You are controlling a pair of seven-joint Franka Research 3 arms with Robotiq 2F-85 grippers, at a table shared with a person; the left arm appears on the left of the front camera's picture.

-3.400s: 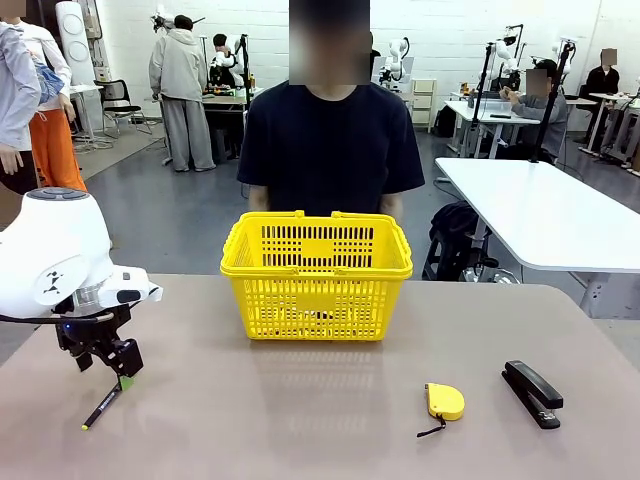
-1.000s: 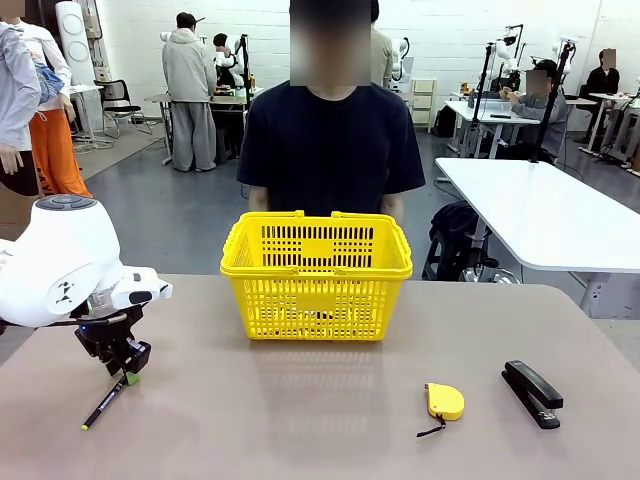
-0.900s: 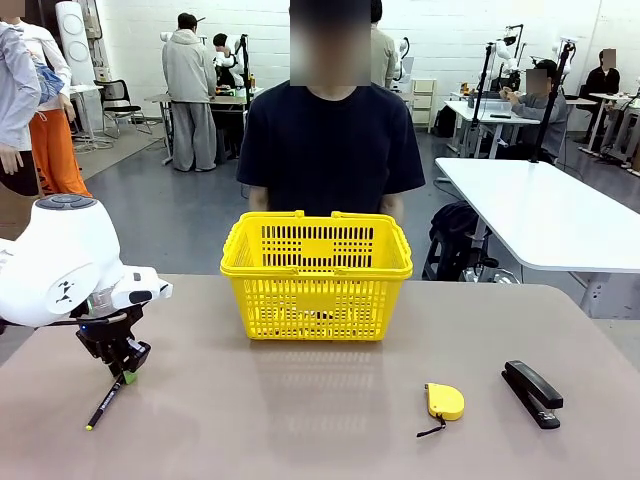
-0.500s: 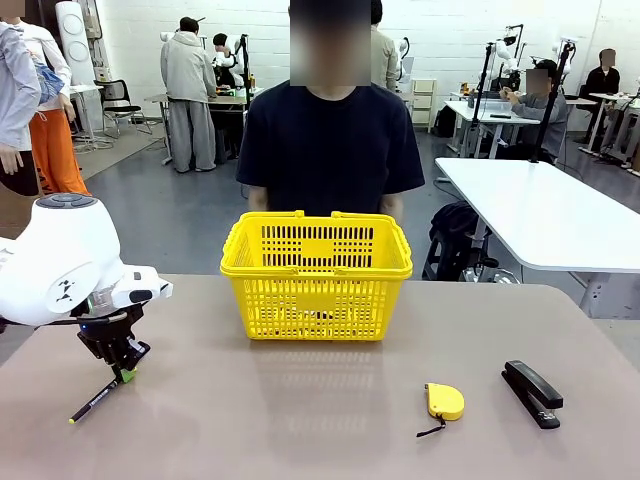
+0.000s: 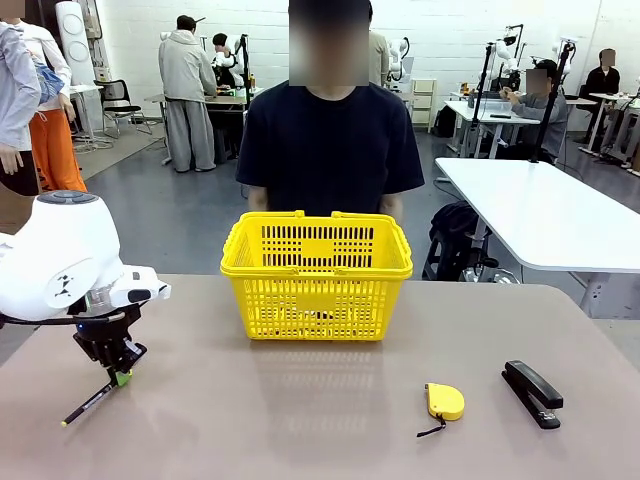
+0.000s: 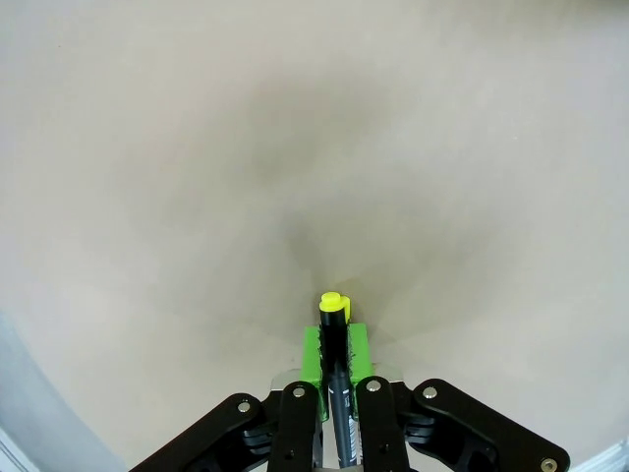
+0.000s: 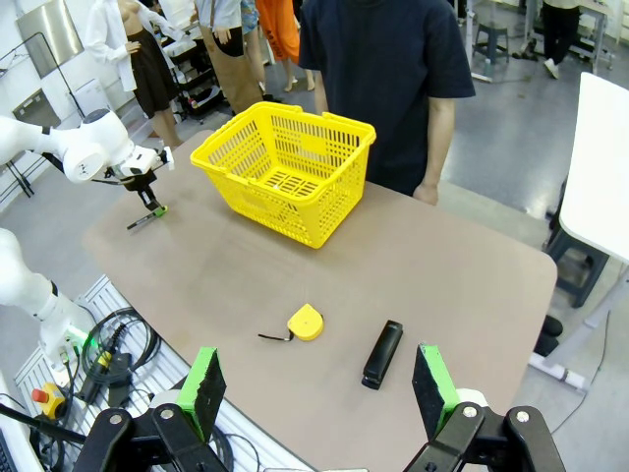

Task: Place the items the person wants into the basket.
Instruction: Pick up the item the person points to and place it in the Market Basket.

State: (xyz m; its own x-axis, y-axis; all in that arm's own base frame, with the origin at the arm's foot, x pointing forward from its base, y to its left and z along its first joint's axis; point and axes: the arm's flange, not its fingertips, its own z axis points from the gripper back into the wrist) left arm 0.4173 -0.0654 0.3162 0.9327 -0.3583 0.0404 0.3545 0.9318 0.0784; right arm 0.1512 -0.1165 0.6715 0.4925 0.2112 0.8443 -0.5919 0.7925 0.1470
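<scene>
My left gripper [image 5: 120, 376] is shut on a thin black pen with yellow ends [image 5: 90, 401], which hangs slanted down to the left just above the table at the front left. In the left wrist view the pen [image 6: 334, 369] sits clamped between the green pads [image 6: 313, 352], yellow tip forward. From the right wrist camera, the left gripper [image 7: 154, 206] and pen [image 7: 143, 219] appear far off. The yellow basket [image 5: 316, 276] stands at the table's far middle, in front of the person [image 5: 332, 130]; the basket [image 7: 285, 167] is well right of the pen. My right gripper [image 7: 319, 393] is open, high above the table.
A small yellow tape measure [image 5: 445, 401] and a black stapler [image 5: 532, 393] lie at the front right of the table. The tape measure [image 7: 304, 322] and stapler [image 7: 382, 353] lie below my right gripper. White tables [image 5: 545, 210] stand beyond the right side.
The left gripper has lifted the pen slightly and its free end has swung further left; the arm has drifted a little right.
</scene>
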